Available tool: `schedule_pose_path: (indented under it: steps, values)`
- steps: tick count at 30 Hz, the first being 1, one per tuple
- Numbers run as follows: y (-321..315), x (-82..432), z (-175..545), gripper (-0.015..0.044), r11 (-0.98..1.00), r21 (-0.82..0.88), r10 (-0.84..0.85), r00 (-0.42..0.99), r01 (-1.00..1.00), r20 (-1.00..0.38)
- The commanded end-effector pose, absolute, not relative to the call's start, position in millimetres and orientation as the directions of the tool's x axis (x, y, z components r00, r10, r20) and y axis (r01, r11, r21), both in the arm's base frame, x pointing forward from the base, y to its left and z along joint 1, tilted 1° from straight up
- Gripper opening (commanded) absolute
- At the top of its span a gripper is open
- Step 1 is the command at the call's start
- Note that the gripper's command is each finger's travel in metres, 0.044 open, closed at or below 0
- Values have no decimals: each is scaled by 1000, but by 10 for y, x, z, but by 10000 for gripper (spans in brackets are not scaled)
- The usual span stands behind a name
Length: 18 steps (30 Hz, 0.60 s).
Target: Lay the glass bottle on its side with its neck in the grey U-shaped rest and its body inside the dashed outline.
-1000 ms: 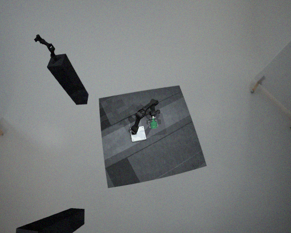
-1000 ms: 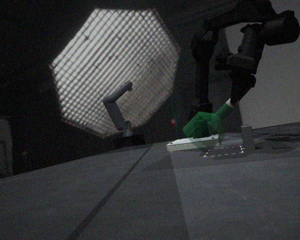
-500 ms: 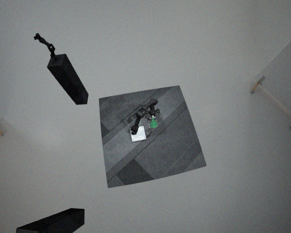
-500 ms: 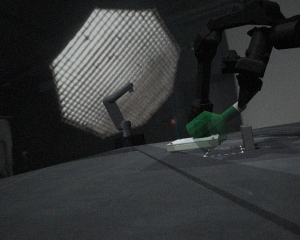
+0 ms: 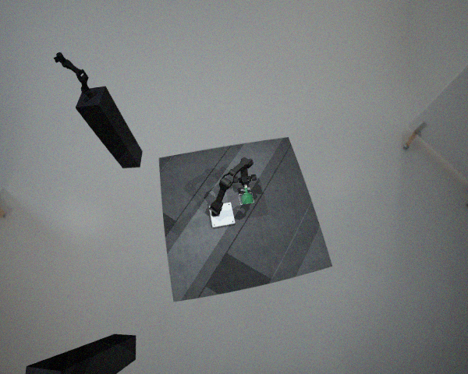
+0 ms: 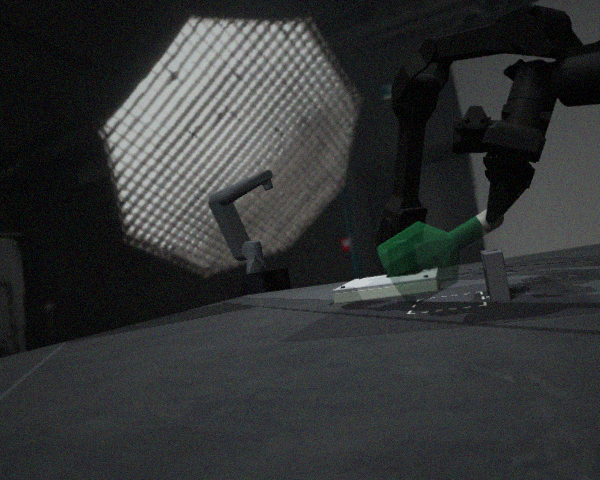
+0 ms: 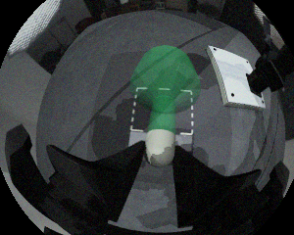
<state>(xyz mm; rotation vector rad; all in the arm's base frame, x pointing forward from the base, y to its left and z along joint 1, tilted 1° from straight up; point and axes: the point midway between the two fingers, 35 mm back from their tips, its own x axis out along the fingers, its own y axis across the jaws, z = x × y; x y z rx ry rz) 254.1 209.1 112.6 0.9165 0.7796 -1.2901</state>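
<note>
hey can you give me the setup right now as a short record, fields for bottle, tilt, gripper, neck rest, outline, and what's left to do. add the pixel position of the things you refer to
bottle: green glass, pale neck end (image 5: 246,197) (image 6: 419,250) (image 7: 164,73)
tilt: slanted, neck end higher than body
gripper: shut on the neck end (image 5: 245,186) (image 6: 492,222) (image 7: 160,149)
neck rest: grey, upright (image 6: 495,276), neck above it, not in it
outline: dashed, white, on the table top (image 6: 447,311) (image 7: 192,113); body above it, not down inside
remaining: level the bottle, lower it, let go

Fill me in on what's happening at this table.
A black robot arm has its claw shut on the pale neck end of a green glass bottle. The bottle is tilted, neck higher than body, and held above the table. It isn't yet lying in the grey rest or the dashed outline.
</note>
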Motion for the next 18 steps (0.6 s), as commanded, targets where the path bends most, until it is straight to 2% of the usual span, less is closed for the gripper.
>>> schedule_pose_path:
  steps: [1,18]
  values:
    - [2116,2536,1076,107,37,122,-445,126,992,-887]
    - [2184,2528,988,107,49,128,-440,136,991,-887]
